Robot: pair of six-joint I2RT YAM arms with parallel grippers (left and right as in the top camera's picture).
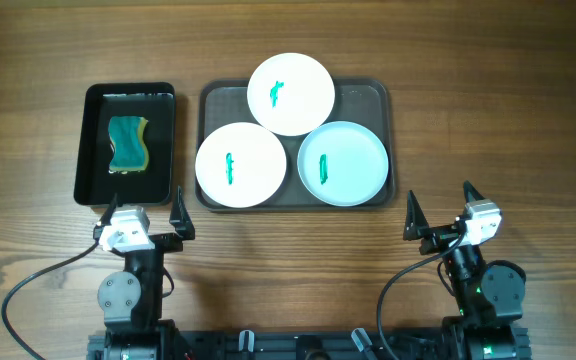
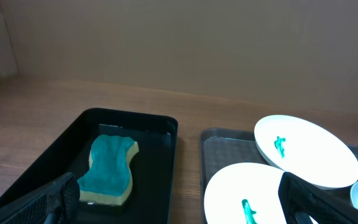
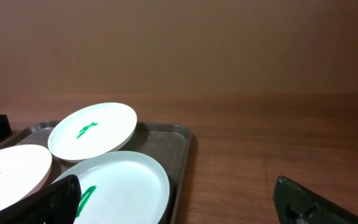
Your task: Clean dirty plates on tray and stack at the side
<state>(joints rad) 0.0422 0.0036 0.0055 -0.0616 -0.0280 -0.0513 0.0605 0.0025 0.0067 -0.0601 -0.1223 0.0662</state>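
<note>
Three plates, all inside the tray [image 1: 370, 96], mid-table [image 1: 508, 90]. Far white plate [image 1: 293, 95] at tray's 12 o'clock, near white plate [image 1: 243, 168] at 7 o'clock, pale blue plate [image 1: 346, 162] at 5 o'clock. Rims crowded together, with the far one seemingly resting on the other two. Green smear on each; none cleaned, none stacked aside yet.

Handling guess: rigid, light, glossy, so slippery in a pinch and chippable if dropped or knocked. Best taken at the raised rim on an exposed outer edge, never the flat centre. Top plate first, lifted straight clear to avoid dragging its neighbours.

Sponge [image 1: 130, 144] in black tray [image 1: 93, 150], at 9 o'clock of the main tray. Soft, squashy, possibly wet; pinch across the narrow waist.

Left gripper [image 1: 146, 212] parked at table's 7 o'clock, just below the black tray, fingers spread wide, nothing held. Right gripper [image 1: 440, 208] at 5 o'clock, near the tray's lower right corner, likewise splayed and empty. Both arms folded back by the base, held above the table, wrists aimed toward 12 o'clock, well apart from the plates.
</note>
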